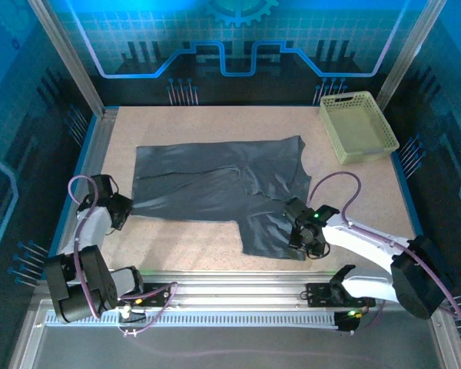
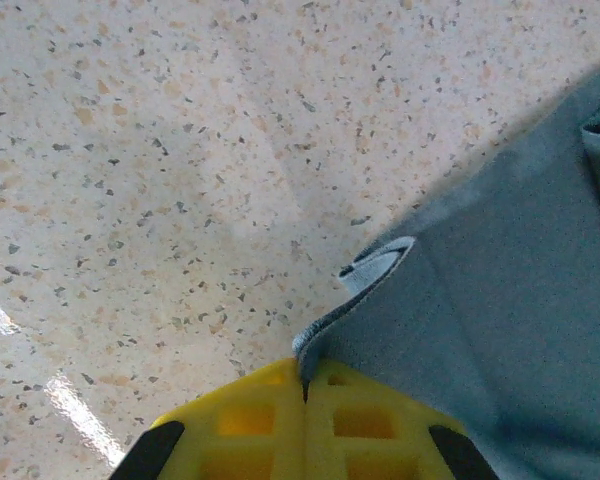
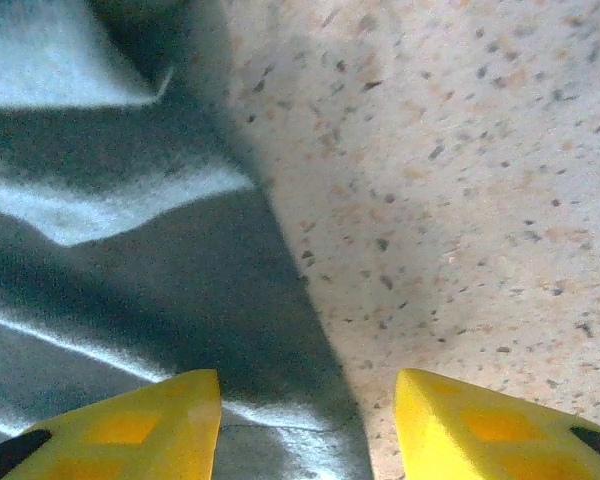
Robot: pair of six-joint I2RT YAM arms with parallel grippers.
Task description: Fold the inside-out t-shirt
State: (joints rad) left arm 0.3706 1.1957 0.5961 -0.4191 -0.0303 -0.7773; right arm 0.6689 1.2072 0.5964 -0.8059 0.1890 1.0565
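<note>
Starting from the t-shirt [image 1: 215,188]: lying spread and mostly flat on the bench [image 1: 215,127], running its long axis side to side, with one flap hanging toward the near edge at the shirt's right end. Pinching the shirt's near left corner with the left jaws, closed tight on a curled lip of hem, cloth trailing away to their right. Holding the right jaws part-open astride the flap's right edge, one finger [image 3: 130,425] over cloth, the other over bare bench, gripping nothing.

Judging the coming move as turning on that edge: passing straight between the right jaws, so likely needing only a drop and a close before any lift. Standing nearer the flap with the right arm [image 1: 369,246], nearer the shirt's left corner with the left arm [image 1: 92,231].

Seeing open bench beyond the shirt's far edge and along its near left side, seemingly enough for carrying a fold across. Noting the basket [image 1: 357,127] off the shirt's far right corner, apart from the cloth, worth steering clear of.
</note>
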